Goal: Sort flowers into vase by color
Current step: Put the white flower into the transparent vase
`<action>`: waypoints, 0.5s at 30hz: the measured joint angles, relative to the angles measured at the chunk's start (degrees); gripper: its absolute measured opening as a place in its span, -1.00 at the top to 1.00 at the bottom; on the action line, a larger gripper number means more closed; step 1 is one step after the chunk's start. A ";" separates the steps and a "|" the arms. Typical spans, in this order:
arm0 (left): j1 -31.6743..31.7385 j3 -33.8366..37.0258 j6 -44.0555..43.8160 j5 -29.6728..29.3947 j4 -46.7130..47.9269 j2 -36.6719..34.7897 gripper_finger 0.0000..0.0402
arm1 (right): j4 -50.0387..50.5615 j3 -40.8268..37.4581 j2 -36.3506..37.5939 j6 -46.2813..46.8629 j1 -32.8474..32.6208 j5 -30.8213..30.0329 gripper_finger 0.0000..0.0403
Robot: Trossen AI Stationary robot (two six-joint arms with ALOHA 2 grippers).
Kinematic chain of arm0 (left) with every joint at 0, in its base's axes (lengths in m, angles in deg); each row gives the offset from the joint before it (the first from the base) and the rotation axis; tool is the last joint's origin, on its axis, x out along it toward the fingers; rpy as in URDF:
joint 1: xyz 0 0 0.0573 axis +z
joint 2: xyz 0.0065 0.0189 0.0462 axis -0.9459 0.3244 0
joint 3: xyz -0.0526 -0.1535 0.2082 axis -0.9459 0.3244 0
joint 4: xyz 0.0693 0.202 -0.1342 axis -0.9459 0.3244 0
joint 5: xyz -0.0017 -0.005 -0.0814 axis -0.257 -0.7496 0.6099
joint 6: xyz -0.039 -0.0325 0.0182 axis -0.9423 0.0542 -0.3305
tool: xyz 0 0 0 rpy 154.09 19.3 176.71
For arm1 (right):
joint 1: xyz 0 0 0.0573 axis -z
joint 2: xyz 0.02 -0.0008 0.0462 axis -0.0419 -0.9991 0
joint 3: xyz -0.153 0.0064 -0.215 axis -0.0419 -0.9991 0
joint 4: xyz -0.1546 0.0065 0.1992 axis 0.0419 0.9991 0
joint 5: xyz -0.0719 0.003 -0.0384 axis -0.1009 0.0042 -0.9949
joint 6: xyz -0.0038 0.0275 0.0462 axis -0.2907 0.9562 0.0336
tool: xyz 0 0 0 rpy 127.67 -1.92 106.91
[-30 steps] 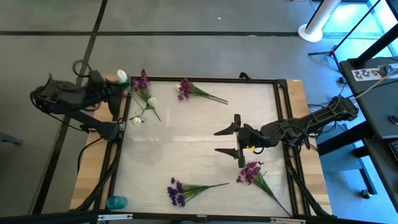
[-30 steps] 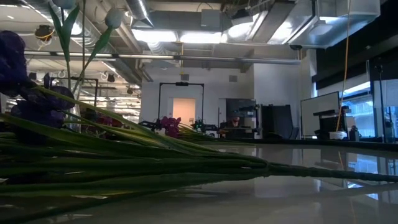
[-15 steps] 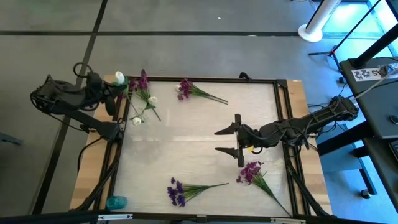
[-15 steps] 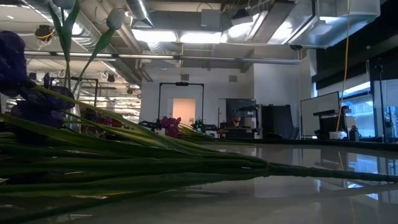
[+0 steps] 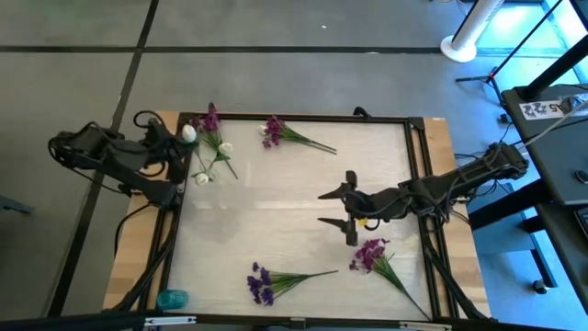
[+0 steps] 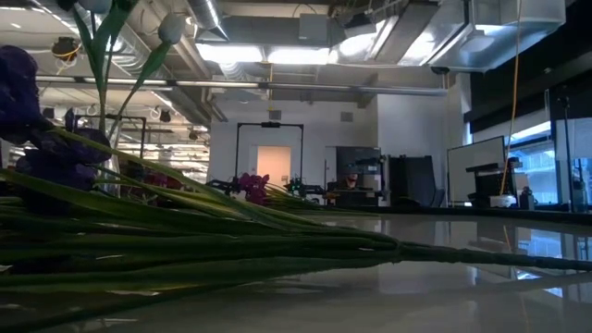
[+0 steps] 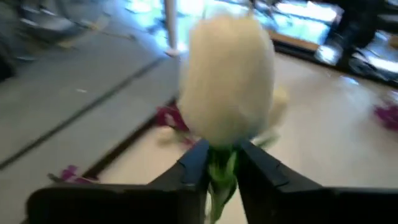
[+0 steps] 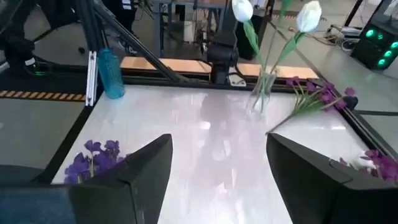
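Two white flowers with long green stems (image 8: 309,15) stand in the clear glass vase (image 8: 261,99) at the left side of the pale shiny desk (image 5: 276,216). So part of the white job looks done.

A third white flower bud on a green stem (image 7: 227,81) is in your left pincer (image 7: 222,177). The two dark fingers are letting go of the stem, one on each side. This pincer is out over the left edge of the desk, near the vase, and the flower's stem is already in the vase.

Four purple flowers with green leafy stems lie flat on the desk. Two lie at the far edge (image 5: 273,131) and two at the near edge (image 5: 260,283). None is in anything, so I think all of these are left to do.

Your right pincer (image 5: 336,208) waits over the middle of the desk, wide apart and holding nothing.
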 joint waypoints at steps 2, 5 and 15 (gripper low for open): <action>0.24 -2.64 -1.08 5.84 2.55 -0.05 0.53 | 0.01 -0.04 -0.16 -0.02 0.85 0.08 -0.29; 0.92 -6.82 -3.20 13.21 6.42 -0.16 0.41 | -0.64 0.02 -0.29 0.01 2.66 0.02 -0.29; 2.27 -15.33 -10.87 9.07 19.30 -0.13 0.37 | 2.96 0.00 -5.37 1.87 14.48 0.66 -0.29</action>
